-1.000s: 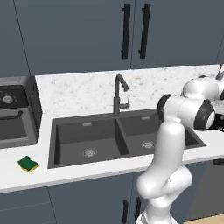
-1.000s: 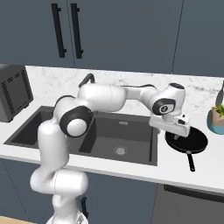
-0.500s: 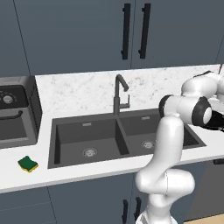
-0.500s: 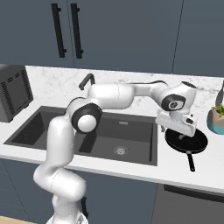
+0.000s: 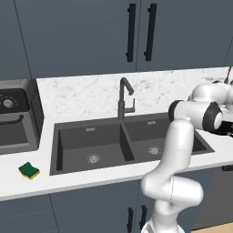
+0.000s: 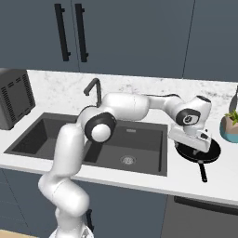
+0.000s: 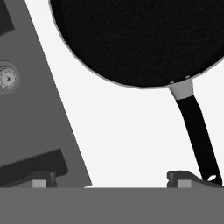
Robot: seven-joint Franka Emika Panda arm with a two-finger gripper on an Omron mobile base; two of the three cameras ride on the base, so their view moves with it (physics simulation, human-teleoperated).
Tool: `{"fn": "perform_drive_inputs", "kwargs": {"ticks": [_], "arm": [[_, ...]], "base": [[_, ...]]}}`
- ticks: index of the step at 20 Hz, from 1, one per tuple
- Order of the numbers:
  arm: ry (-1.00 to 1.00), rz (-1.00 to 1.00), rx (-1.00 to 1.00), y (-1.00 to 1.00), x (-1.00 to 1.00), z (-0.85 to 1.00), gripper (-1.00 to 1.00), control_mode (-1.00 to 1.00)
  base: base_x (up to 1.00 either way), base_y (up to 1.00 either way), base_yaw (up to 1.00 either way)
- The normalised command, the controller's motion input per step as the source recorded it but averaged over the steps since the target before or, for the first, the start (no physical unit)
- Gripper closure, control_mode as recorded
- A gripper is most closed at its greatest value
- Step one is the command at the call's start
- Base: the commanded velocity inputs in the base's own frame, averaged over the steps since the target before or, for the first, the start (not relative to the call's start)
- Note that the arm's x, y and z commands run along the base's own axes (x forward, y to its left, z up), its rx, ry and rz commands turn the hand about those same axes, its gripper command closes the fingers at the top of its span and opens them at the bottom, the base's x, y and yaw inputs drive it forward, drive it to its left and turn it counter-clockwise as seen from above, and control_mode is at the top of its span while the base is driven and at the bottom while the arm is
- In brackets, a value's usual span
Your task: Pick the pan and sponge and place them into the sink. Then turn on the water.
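Observation:
The black pan (image 6: 208, 152) lies on the white counter right of the sink (image 6: 56, 135), its handle (image 6: 202, 172) pointing to the counter's front edge. My gripper (image 6: 194, 143) hangs open just over the pan's left rim. In the hand view the pan (image 7: 140, 39) sits at the top and its handle (image 7: 199, 131) runs down beside one fingertip (image 7: 186, 178); bare counter lies between the fingers of my gripper (image 7: 113, 179). The green and yellow sponge (image 5: 29, 170) rests on the counter left of the sink (image 5: 73, 141). The dark tap (image 5: 124, 98) rises behind the basins.
A potted plant (image 6: 230, 125) stands on the counter just right of the pan. A dark grey appliance (image 5: 13, 118) sits at the far left beside the sink. Dark cabinets with black handles (image 5: 139, 32) hang above the marble backsplash.
The hand has swung a little further right and lower over the pan. The jaws stay wide apart. Pan and sponge have not moved.

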Motion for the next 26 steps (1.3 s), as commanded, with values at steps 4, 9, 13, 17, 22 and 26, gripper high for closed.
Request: {"fn": "perform_drive_inputs", "kwargs": {"ticks": [4, 9, 13, 17, 22, 26], "arm": [[0.0, 0.0, -0.05, -0.18, 0.0, -0.23, -1.0, -1.0], [0.0, 0.02, -0.01, -0.18, 0.0, -0.1, -1.0, -1.0], [-0.02, 0.1, 0.0, -0.16, 0.0, -0.17, -1.0, -1.0], [-0.03, 0.19, 0.0, -0.25, 0.0, -0.22, -1.0, -1.0], [0.0, 0.18, 0.0, -0.36, 0.0, -0.11, -1.0, -1.0], [0.0, 0.13, 0.0, -0.31, 0.0, -0.13, -1.0, -1.0]], "base": [[0.0, 0.0, 0.0], [0.0, 0.0, 0.0], [0.0, 0.0, 0.0], [0.0, 0.0, 0.0], [0.0, 0.0, 0.0], [0.0, 0.0, 0.0]]}}
